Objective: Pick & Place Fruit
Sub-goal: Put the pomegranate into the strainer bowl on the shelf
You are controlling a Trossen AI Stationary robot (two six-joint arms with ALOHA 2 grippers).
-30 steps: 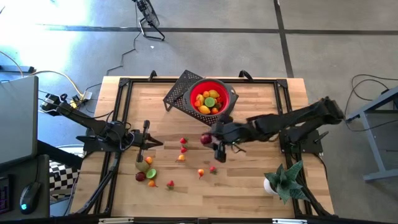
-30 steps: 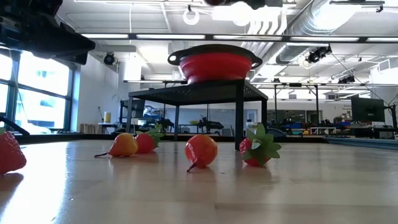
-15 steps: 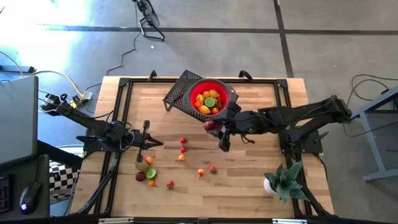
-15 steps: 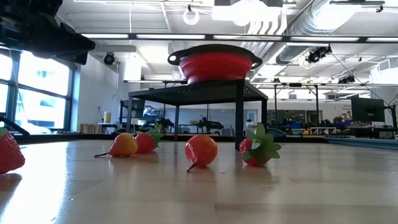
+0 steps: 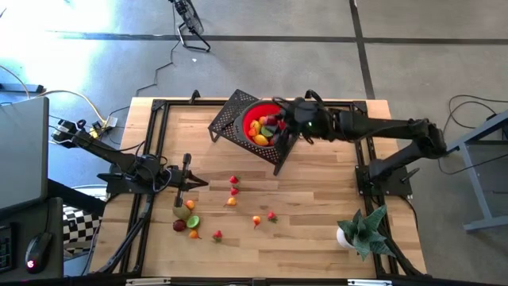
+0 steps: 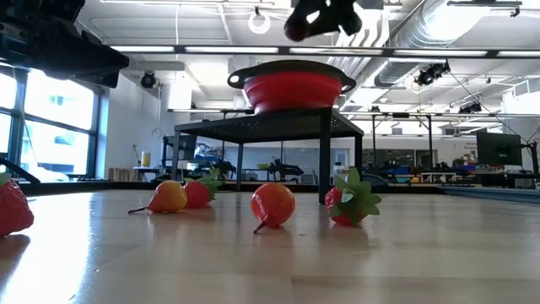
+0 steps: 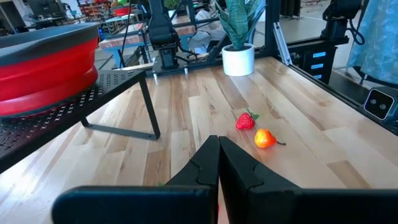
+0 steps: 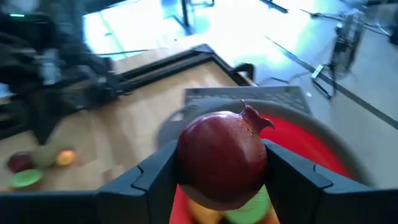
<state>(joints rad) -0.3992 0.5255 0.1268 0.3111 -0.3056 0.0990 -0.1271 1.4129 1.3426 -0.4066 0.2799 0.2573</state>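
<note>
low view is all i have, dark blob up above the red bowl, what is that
Observer: The right tool, shut on a dark red fruit.
Operator: is it over the bowl
Observer: Yes, the high view puts it above the red bowl, which already holds other fruit.
Operator: and the left arm
Observer: The left tool is shut, holding nothing, at the table's left near a green fruit.

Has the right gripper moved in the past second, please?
Yes. The right gripper, holding the dark red fruit, has travelled from mid-table to above the red bowl.
</note>
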